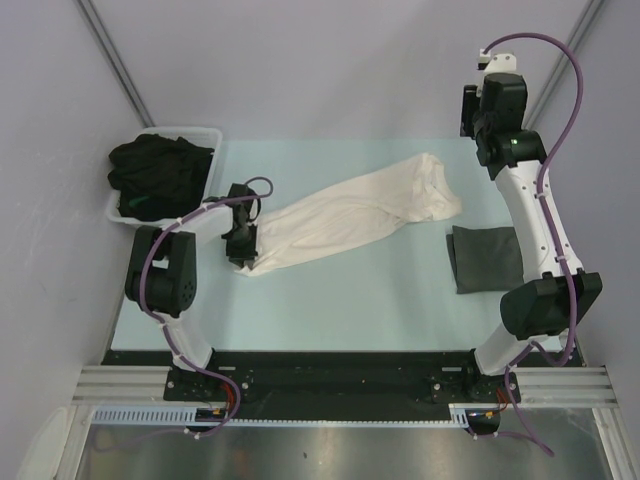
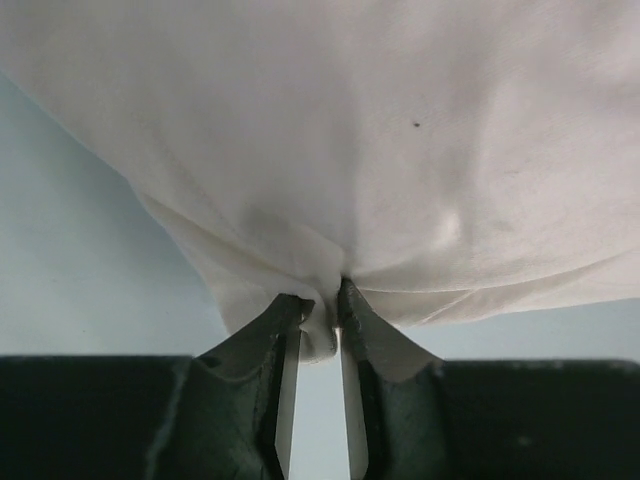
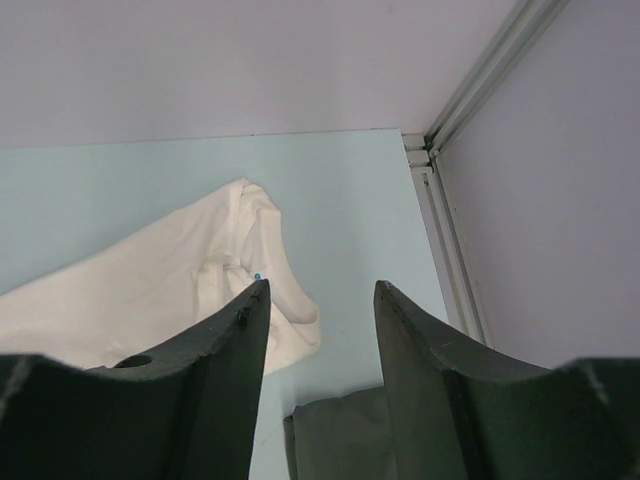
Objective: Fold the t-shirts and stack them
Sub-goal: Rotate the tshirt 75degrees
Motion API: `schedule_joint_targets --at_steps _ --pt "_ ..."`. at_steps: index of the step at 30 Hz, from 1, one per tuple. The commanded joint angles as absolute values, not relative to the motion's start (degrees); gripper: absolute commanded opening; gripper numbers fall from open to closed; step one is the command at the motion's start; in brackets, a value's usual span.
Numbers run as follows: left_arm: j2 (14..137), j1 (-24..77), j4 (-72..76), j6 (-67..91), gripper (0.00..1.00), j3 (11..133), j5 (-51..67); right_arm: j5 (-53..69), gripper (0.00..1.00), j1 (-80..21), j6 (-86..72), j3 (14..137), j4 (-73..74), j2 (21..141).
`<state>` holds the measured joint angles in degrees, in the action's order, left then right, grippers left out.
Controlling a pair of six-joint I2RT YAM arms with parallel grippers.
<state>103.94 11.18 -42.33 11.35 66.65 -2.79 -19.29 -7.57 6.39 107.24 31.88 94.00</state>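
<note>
A cream-white t-shirt (image 1: 350, 212) lies stretched diagonally across the pale table, from centre left up to the right. My left gripper (image 1: 243, 243) is shut on its lower left end; the left wrist view shows a fold of the cloth (image 2: 330, 150) pinched between the fingertips (image 2: 322, 300). A folded dark grey t-shirt (image 1: 487, 258) lies flat at the right edge. Black t-shirts (image 1: 160, 175) fill the tub at far left. My right gripper (image 1: 468, 112) is raised at the far right, open and empty; its wrist view shows the cream shirt's far end (image 3: 170, 285) and the grey shirt (image 3: 335, 440) below.
The white plastic tub (image 1: 205, 135) stands at the table's far left corner. Grey walls with metal rails (image 3: 445, 210) close the back and sides. The table (image 1: 330, 310) ends at a black rail near the arm bases.
</note>
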Motion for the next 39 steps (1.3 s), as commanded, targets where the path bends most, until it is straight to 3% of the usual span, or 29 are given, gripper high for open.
schedule_joint_targets --at_steps 1,11,39 --pt "102.40 12.74 -46.14 8.88 0.22 65.39 -1.59 -20.66 0.51 -8.00 4.93 106.88 32.43 91.58" --pt "97.30 17.05 -54.13 8.26 0.00 64.95 -1.15 -20.74 0.51 -8.00 3.69 104.24 30.06 89.48" --pt "93.95 49.83 -65.21 15.55 0.00 70.04 7.56 -20.13 0.55 -6.77 -0.95 104.94 29.97 91.14"
